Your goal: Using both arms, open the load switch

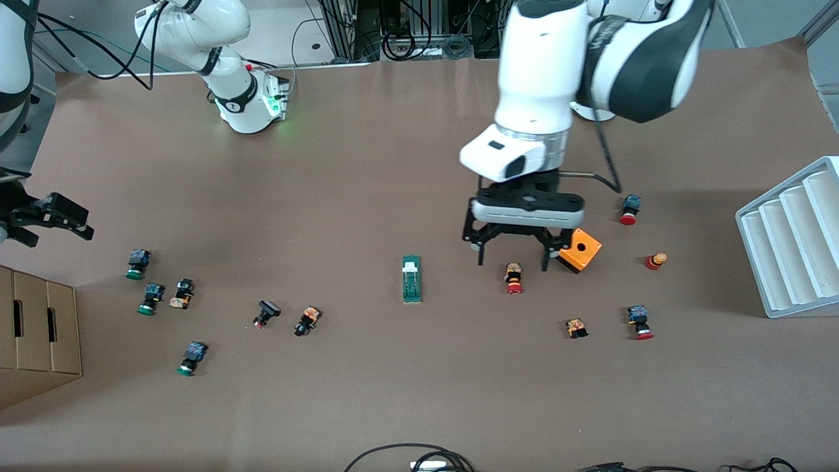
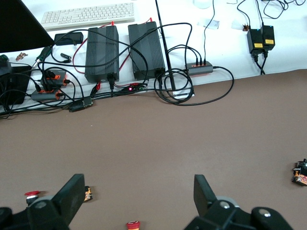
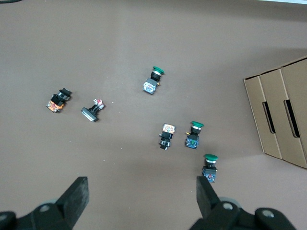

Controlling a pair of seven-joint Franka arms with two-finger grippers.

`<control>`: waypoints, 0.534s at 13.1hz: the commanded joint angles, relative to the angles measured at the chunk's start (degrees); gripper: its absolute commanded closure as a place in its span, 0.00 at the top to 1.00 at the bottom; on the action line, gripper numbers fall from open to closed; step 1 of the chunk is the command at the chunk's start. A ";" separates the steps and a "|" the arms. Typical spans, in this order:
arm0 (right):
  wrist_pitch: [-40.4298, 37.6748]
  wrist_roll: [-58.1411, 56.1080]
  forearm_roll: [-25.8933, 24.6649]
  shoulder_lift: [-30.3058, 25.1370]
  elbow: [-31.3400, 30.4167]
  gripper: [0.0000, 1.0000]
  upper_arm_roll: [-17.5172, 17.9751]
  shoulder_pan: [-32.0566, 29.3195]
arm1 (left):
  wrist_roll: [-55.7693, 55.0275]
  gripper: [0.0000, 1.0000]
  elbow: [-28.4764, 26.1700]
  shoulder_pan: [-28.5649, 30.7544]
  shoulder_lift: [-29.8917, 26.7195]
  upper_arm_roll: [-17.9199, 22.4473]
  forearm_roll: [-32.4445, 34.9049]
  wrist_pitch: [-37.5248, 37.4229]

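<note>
Still approaching: the narrow green rectangular load switch [image 1: 411, 279] lies untouched mid-counter, my left gripper [image 1: 511, 261] hovering wide-jawed over a red-capped button [image 1: 514, 278], my right gripper [image 1: 49, 216] wide-jawed at the counter's edge, so both must close in.

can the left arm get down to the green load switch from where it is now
Probably yes. The left claw hangs open over a red-capped button beside the orange box. The load switch lies alone on bare table toward the right arm's end from it, with nothing between them.
</note>
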 commanded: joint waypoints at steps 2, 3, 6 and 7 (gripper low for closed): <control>0.06 -0.25 -1.35 0.57 1.12 1.00 -0.06 0.25 | 2.17 1.00 -2.24 4.97 -3.76 -0.99 -6.72 -2.40; 0.06 -0.25 -1.35 0.57 1.12 1.00 -0.06 0.25 | 2.43 1.00 -2.24 6.81 -4.11 -0.99 -7.51 -3.89; 0.06 -0.25 -1.35 0.48 1.12 1.00 -0.06 0.25 | 9.43 1.00 -2.24 11.56 -5.86 -0.90 -12.06 -8.64; 0.06 -0.25 -1.35 0.48 1.12 1.00 -0.06 0.25 | 12.42 1.00 -2.06 13.49 -6.04 -0.73 -15.66 -10.05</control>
